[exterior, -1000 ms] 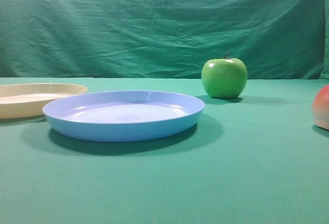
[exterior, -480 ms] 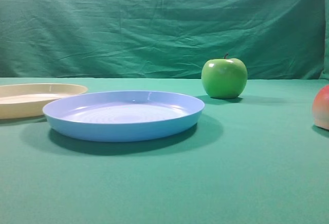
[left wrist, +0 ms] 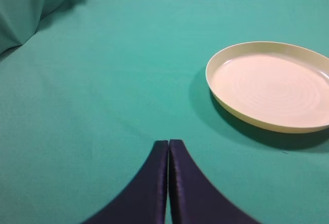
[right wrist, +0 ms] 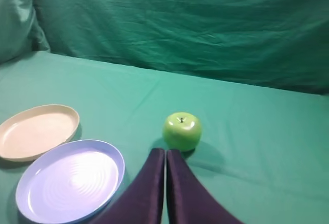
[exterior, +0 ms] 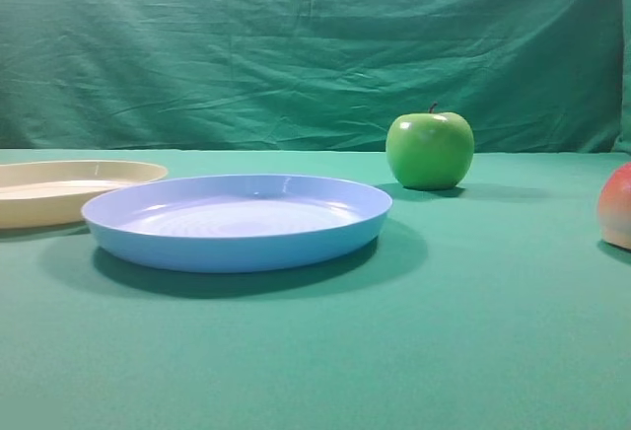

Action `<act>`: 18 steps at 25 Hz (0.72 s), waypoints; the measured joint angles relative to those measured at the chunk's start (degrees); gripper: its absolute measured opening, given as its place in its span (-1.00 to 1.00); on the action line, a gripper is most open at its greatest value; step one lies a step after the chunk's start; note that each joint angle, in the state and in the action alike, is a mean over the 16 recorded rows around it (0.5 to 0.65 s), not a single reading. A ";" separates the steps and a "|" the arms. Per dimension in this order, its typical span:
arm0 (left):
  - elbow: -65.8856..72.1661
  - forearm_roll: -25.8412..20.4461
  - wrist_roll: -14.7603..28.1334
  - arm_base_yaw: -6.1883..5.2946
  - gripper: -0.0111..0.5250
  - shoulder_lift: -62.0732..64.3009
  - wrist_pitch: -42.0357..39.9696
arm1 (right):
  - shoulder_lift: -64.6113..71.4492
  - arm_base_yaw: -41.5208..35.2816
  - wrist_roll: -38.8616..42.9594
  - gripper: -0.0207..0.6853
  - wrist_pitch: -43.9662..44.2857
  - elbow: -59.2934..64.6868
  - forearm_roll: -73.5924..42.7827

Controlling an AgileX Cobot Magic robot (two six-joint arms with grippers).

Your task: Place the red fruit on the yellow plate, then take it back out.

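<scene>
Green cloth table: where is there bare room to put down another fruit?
The front of the table is bare, below the blue plate. There is also a gap between the green apple and the red fruit. It is crowded where the yellow plate sits beside the blue one.

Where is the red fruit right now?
The red fruit sits on the green cloth at the far right edge of the exterior high view, partly cut off, right of the green apple.

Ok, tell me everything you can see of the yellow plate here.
The yellow plate is a wide, shallow round dish, pale cream-yellow and plastic-looking, with a low raised rim and faint concentric rings inside. It is empty and lies flat on the green cloth, beside the blue plate. Nothing else touches it.
</scene>
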 joint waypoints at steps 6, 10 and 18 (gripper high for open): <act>0.00 0.00 0.00 0.00 -0.96 0.00 0.00 | -6.98 -4.41 7.85 -0.94 2.92 3.86 -7.40; 0.00 0.00 0.00 0.00 -0.96 0.00 0.00 | -10.84 -6.25 10.79 -0.94 3.00 6.62 -11.30; 0.00 0.00 0.00 0.00 -0.96 0.00 0.00 | -14.62 -7.79 11.70 -0.94 1.34 11.25 -16.61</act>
